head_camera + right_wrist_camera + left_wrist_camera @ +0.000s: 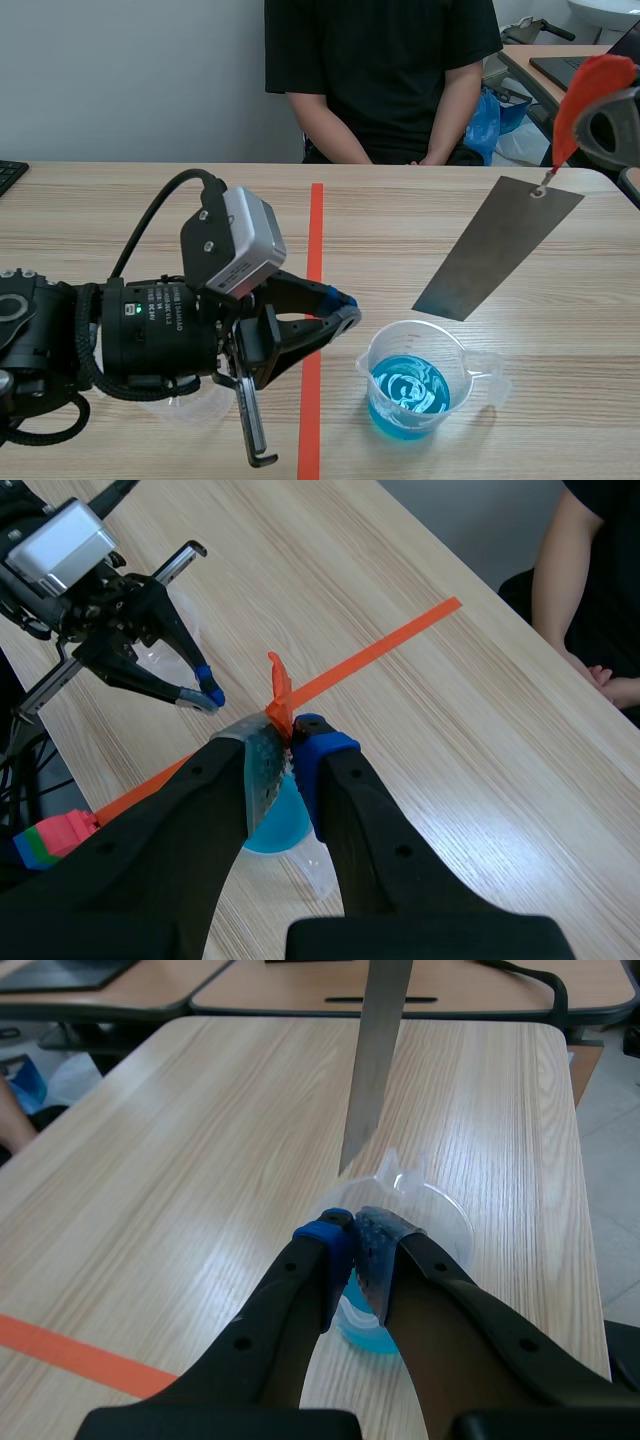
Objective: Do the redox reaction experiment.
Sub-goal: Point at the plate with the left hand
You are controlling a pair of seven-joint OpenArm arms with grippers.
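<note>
A clear beaker (415, 385) holding blue liquid stands on the table just right of the orange tape line. Above it a grey metal sheet (500, 250) hangs tilted from an orange-red tag (590, 85). My right gripper (588, 118) is shut on that tag (278, 690), high at the scene's right. The blue liquid (275, 825) shows under its fingers. My left gripper (340, 312) is low beside the beaker's left, shut with nothing in it. In the left wrist view its pads (330, 1235) meet in front of the beaker (435, 1210), and the sheet's lower end (375, 1060) hangs by the beaker's far rim.
A person in a black shirt (385, 70) sits across the table, hands at its far edge. A clear plastic cup (170, 650) stands under my left arm. A keyboard corner (10, 175) lies at the far left. The orange tape line (315, 260) crosses the table's middle.
</note>
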